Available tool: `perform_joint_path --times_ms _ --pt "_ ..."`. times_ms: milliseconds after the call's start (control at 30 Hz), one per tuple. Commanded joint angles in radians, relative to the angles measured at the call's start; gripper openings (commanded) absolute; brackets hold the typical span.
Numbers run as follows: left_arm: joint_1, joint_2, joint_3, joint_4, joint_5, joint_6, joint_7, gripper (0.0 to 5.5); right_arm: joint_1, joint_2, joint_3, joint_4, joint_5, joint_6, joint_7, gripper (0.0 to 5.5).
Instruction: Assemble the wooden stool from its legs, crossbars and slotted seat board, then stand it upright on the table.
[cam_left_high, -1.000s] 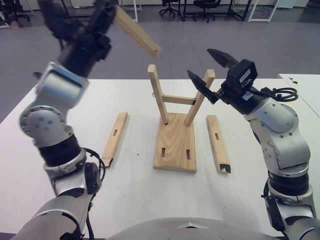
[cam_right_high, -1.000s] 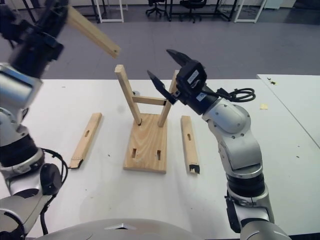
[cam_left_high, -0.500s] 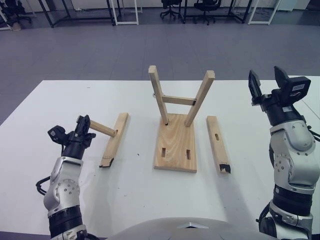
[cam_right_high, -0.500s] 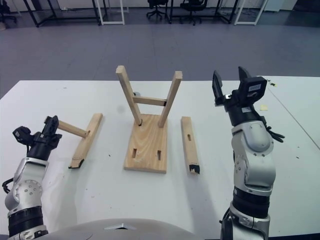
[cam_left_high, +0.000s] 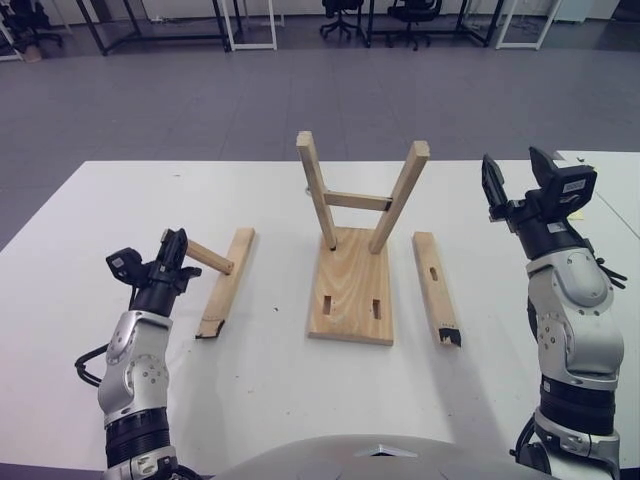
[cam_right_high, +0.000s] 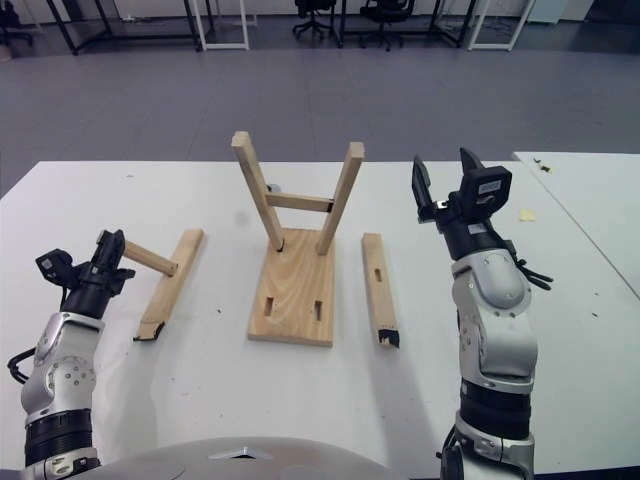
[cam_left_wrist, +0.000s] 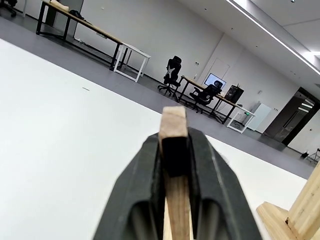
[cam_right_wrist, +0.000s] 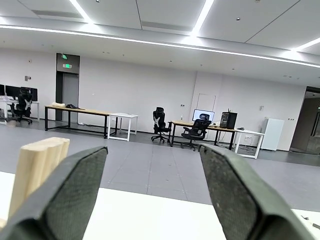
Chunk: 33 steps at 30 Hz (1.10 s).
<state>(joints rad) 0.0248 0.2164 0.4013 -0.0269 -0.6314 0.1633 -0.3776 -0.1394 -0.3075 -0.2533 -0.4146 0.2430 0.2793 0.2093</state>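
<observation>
My left fingers (cam_left_wrist: 135, 200) grip a crossbar (cam_left_high: 211, 258) low at the frame's left. Its tip is just by the loose leg (cam_left_high: 228, 282) I think it plugs into. My right fingers (cam_left_high: 491, 185) hang open at the right, free to help. The seat board (cam_left_high: 350, 290) lies in the middle of the bench (cam_left_high: 280, 380).

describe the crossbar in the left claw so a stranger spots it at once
On the white table, find the loose leg lying left of the seat board. The short crossbar points from the left claw toward it; unlike the other crossbar, fixed between two standing legs, it is gripped.
</observation>
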Motion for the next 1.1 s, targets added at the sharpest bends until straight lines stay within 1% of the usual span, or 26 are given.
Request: perform_joint_path --times_ms 33,233,367,500,567,600,667,733,833,1000,1100 --pt "0.048 0.044 -0.115 0.043 0.2 0.037 0.063 0.4 -0.003 -0.03 0.016 -0.011 -0.038 0.01 -0.002 3.4" --pt "0.109 0.068 -0.224 0.107 0.365 0.032 0.13 0.41 -0.029 -0.063 0.046 0.009 -0.089 0.01 0.01 3.4" --pt "0.158 0.045 -0.268 0.172 0.412 0.002 0.148 0.4 -0.027 -0.069 0.052 0.017 -0.104 0.004 0.011 3.4" --pt "0.146 0.018 -0.278 0.169 0.387 -0.003 0.147 0.4 -0.033 -0.073 0.06 0.024 -0.112 -0.001 0.013 3.4" --pt "0.119 0.027 -0.26 0.105 0.372 0.001 0.159 0.4 -0.034 -0.071 0.07 0.031 -0.123 -0.011 0.01 3.4" --pt "0.105 0.036 -0.248 0.067 0.359 0.001 0.157 0.77 -0.034 -0.069 0.076 0.033 -0.128 -0.015 0.008 3.4" --pt "0.087 0.066 -0.24 0.015 0.347 0.021 0.142 1.06 -0.036 -0.063 0.084 0.042 -0.136 -0.025 0.005 3.4" --pt "0.097 0.111 -0.254 -0.006 0.376 0.05 0.114 1.43 -0.034 -0.058 0.095 0.057 -0.143 -0.036 0.004 3.4" --pt "0.12 0.146 -0.241 -0.06 0.37 0.115 0.091 1.99 -0.026 -0.056 0.104 0.069 -0.146 -0.041 0.003 3.4" --pt "0.172 0.225 -0.199 -0.246 0.296 0.37 0.055 2.73 -0.02 -0.062 0.103 0.079 -0.147 -0.034 0.005 3.4" --pt "0.143 0.27 -0.185 -0.306 0.269 0.519 0.055 3.3 -0.018 -0.063 0.113 0.094 -0.158 -0.037 0.006 3.4"
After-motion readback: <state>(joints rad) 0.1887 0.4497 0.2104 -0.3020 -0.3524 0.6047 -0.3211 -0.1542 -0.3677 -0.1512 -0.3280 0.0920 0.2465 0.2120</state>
